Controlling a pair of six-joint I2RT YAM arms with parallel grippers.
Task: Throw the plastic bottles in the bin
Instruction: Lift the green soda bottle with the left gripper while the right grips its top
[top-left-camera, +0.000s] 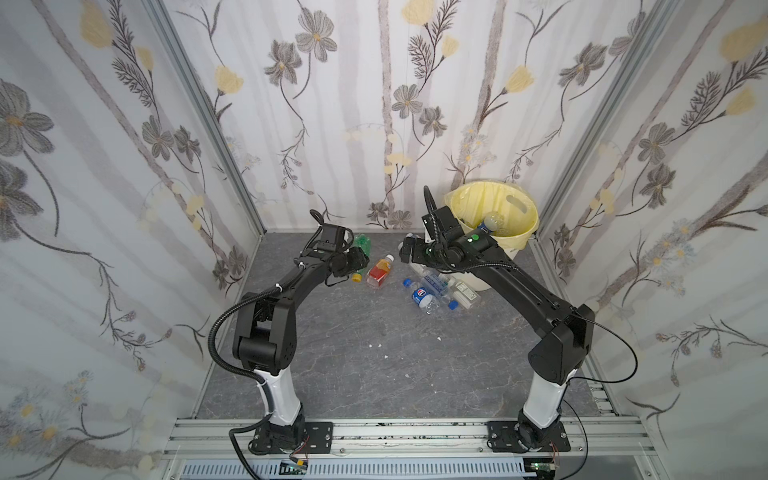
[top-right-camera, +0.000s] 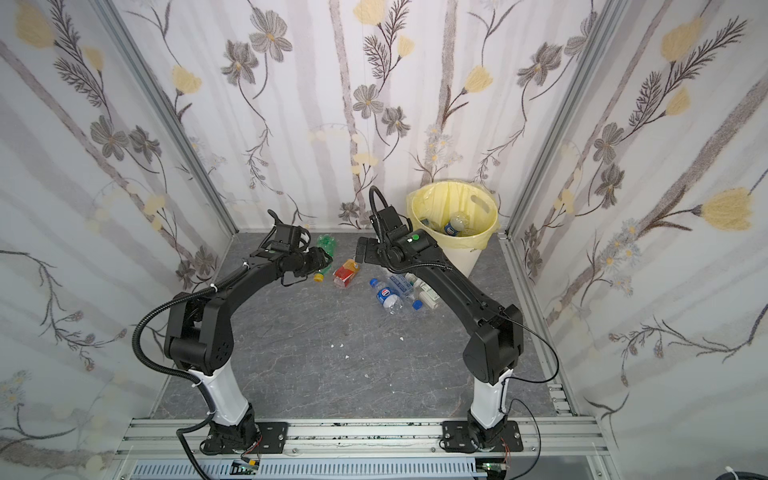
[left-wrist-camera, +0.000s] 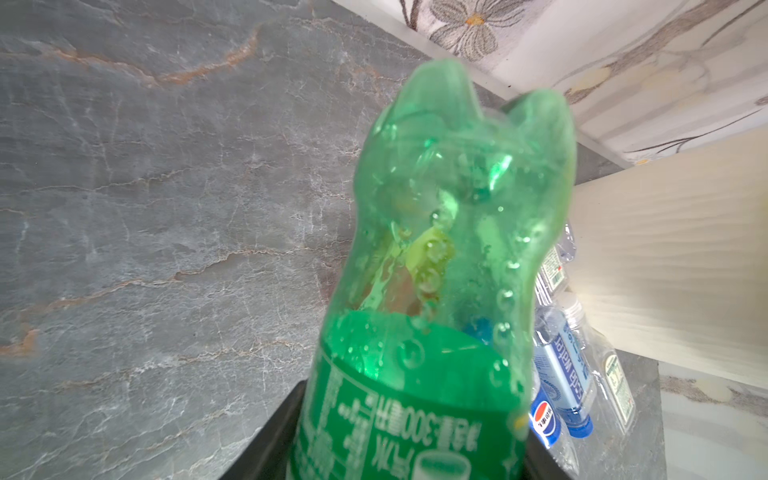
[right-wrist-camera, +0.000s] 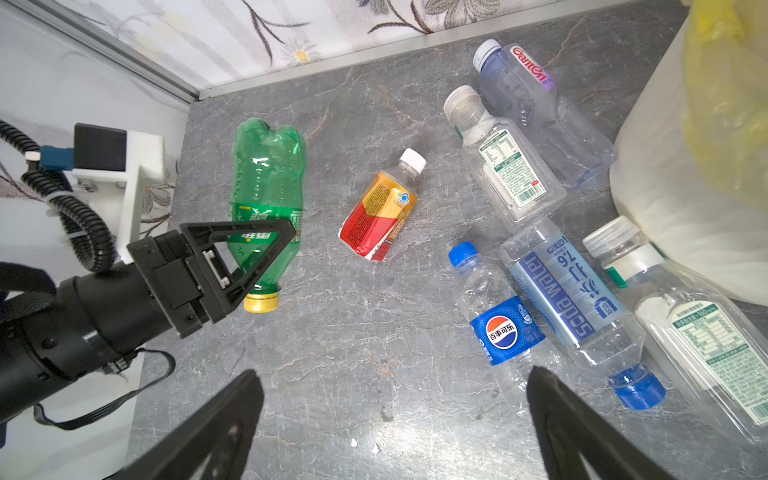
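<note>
My left gripper (top-left-camera: 356, 261) is shut on a green bottle (right-wrist-camera: 266, 183), gripping it at the label near its yellow cap; in the left wrist view the green bottle (left-wrist-camera: 449, 232) fills the space between the jaws. I cannot tell whether it is off the floor. An orange-red bottle (top-left-camera: 379, 272) lies beside it. Several clear bottles (top-left-camera: 440, 289) with blue and white labels lie in a heap against the bin (top-left-camera: 515, 241). The cream bin has a yellow bag and holds bottles (top-right-camera: 455, 224). My right gripper (right-wrist-camera: 392, 374) hangs open over bare floor, left of the heap.
The grey stone floor (top-left-camera: 374, 365) is closed in by flowered walls on three sides, with metal corner posts (top-left-camera: 208, 116). The bin stands in the far right corner. Small white scraps (top-left-camera: 376, 345) lie mid-floor. A metal rail (top-left-camera: 407, 436) carries both arm bases at the front.
</note>
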